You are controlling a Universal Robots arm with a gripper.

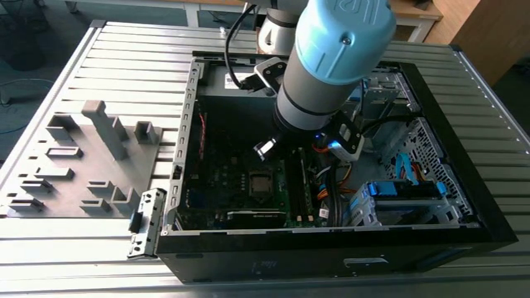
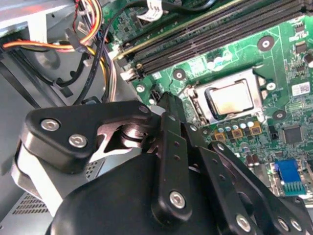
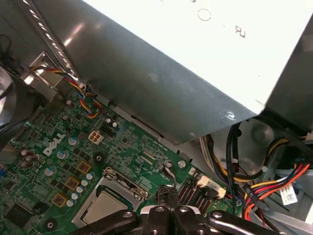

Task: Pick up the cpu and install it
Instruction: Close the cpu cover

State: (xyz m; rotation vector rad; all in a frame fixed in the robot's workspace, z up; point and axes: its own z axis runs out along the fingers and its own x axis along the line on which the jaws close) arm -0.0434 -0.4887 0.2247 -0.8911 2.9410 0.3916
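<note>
The cpu [image 2: 230,97] is a small silver-grey square lying flat in the metal-framed socket on the green motherboard [image 2: 288,73]; it also appears in the first wrist view [image 3: 103,206] and, small, in the exterior view [image 1: 260,182]. My gripper [image 2: 169,100] hangs above the board, a short way from the socket, toward the memory slots [image 2: 205,39]. Its black fingers are pressed together into one narrow tip with nothing between them, as the first wrist view [image 3: 167,192] also shows. In the exterior view the arm [image 1: 331,68] reaches down into the open computer case [image 1: 431,236].
The grey power-supply box [image 3: 205,63] sits close above the board, and bundles of coloured cables [image 3: 264,191] run beside it. Drive cages with blue parts [image 1: 401,189] fill the exterior view's right of the case. A grey fixture block [image 1: 91,155] stands on the slatted table.
</note>
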